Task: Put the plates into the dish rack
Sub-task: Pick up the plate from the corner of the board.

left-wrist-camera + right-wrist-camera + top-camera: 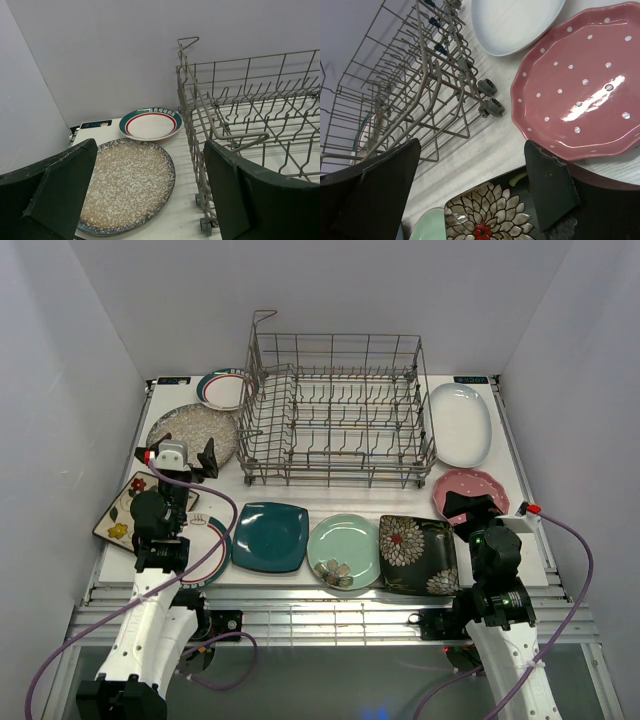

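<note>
Left claw [150,192] spread by gritty speckled round plate [131,182]; right claw [468,189] spread beside glossy scalloped pink plate [580,90].

Grey metal wire rack [335,410] on the white surface [330,495]. Far-left corner: a white round plate rimmed green and red [150,124], then a tan-speckled round plate [127,185]. Right edge: a plain white oval plate [460,423] and a pink scalloped plate dotted white [580,90]. Near edge: a teal square plate [270,536], a mint round plate [343,545], and a black square plate with pale flowers [417,553].

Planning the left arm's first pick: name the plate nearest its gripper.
The speckled tan round plate, right in front of the left gripper; the green-and-red-rimmed plate sits farther back.
</note>
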Robot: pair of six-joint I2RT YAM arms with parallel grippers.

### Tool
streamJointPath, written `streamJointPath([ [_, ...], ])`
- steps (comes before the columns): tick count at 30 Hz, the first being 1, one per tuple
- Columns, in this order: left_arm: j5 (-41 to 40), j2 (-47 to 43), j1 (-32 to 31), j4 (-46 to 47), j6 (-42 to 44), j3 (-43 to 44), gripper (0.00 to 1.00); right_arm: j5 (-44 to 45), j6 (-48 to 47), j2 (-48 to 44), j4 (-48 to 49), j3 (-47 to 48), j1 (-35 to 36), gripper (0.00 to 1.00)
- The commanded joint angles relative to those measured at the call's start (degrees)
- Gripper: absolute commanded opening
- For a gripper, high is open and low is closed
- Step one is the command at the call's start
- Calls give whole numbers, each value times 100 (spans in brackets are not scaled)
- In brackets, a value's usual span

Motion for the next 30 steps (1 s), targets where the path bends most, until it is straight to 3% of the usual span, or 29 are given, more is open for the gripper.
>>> streamJointPath([
  [1,-23,-62,11,-21,51,28,98,231,145,-18,91,-62,22,90],
  [12,-85,-27,11,-21,68,37,98,705,110,298,240,-71,22,90],
  [20,-120,-36,11,-21,86,37,98,864,224,1642,495,421,22,90],
  [21,-129,-45,11,-21,86,37,98,890,268,1748,530,439,22,92],
  [22,-129,-45,11,-21,94,28,98,916,303,1940,574,465,13,100],
  [30,-103,-45,11,-21,95,28,98,1048,540,2715,873,939,13,99],
])
